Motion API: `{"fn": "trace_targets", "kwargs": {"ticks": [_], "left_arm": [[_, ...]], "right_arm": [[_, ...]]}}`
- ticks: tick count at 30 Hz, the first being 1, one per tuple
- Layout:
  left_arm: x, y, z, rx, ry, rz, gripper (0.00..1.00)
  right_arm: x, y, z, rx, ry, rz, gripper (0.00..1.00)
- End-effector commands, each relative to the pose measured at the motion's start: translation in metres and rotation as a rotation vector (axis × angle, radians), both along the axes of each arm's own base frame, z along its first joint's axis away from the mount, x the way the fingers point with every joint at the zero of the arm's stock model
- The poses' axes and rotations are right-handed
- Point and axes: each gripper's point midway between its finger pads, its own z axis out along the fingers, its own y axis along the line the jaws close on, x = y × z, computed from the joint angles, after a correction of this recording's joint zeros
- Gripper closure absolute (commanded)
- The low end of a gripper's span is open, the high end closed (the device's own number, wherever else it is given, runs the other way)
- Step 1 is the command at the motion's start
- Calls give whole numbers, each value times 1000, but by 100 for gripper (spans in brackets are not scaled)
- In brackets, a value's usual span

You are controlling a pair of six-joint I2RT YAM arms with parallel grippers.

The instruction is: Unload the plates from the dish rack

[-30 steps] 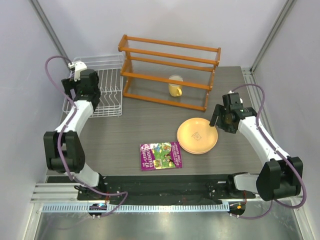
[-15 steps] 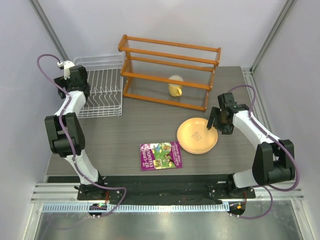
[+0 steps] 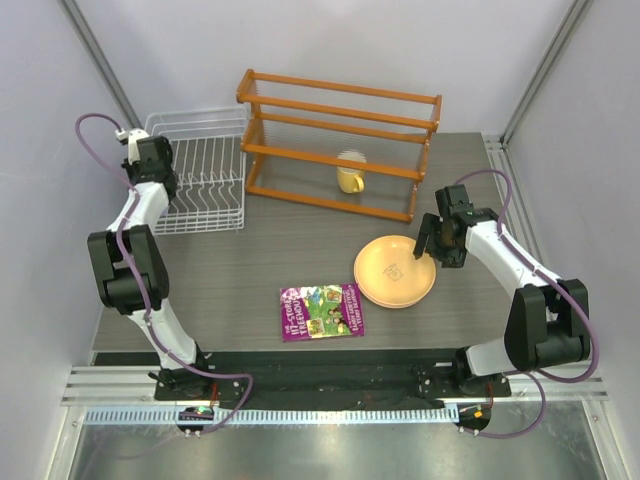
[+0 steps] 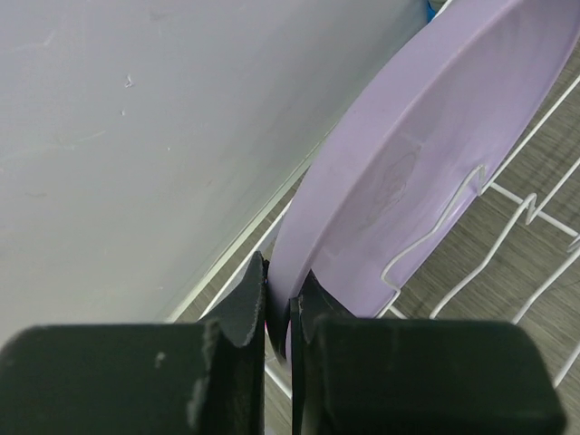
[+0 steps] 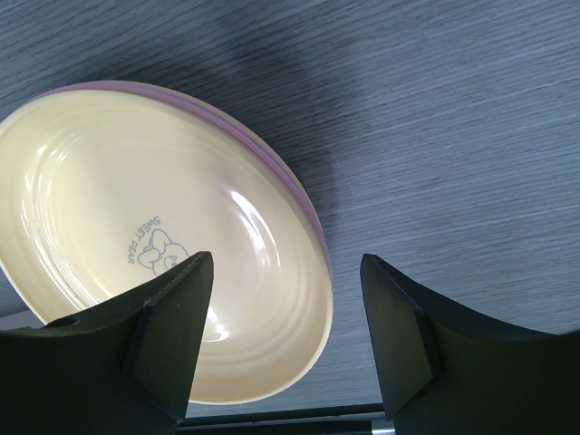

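The white wire dish rack (image 3: 205, 185) stands at the back left of the table. At its left end, my left gripper (image 3: 150, 162) (image 4: 281, 283) is shut on the rim of the lavender plate (image 4: 426, 163), which stands on edge among the rack wires (image 4: 535, 213). A yellow-orange plate (image 3: 394, 270) (image 5: 136, 236) lies on top of a stack on the table at the right, and the rim of a pink plate (image 5: 272, 168) shows under it. My right gripper (image 3: 440, 240) (image 5: 285, 272) hovers open over the stack's right edge, holding nothing.
An orange wooden shelf rack (image 3: 340, 140) stands at the back centre with a small yellow mug (image 3: 350, 175) inside it. A purple booklet (image 3: 322, 311) lies on the table near the front. The left wall (image 4: 136, 136) is close beside my left gripper.
My left gripper moved to the rack's left end and closed on the lavender plate's rim. The right gripper shifted slightly toward the stack and stayed open.
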Motion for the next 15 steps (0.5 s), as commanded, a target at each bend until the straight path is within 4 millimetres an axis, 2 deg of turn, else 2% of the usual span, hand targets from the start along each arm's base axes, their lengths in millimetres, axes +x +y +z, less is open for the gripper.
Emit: {"fn": "trace_targets", "kwargs": {"ticks": [1,4,8,10,11,13,14,15], "left_arm": [[12,-8,56,2,-173,-27,100],[9,-14,75,74,-152,-39,100],[4,-36,109,169,-173,-66,100],[-1,-40,115,192,-168,-66,100],[-5,-47,125,202,-179,-78,100],[-12,-52,131,219,-175,-80,100],[-16,-63,141,228,-192,-94,100],[-21,-67,142,230,-192,-102,100]], "right_arm": [[5,0,15,11,-69,4,28],[3,-1,17,7,-80,0,28],[2,-6,23,-15,-102,-11,25],[0,-11,27,-37,-113,-23,24],[1,-13,31,-43,-122,-24,23],[-1,-20,38,-77,-138,-41,19],[-2,-22,42,-88,-143,-41,12],[-2,-25,45,-101,-151,-47,9]]}}
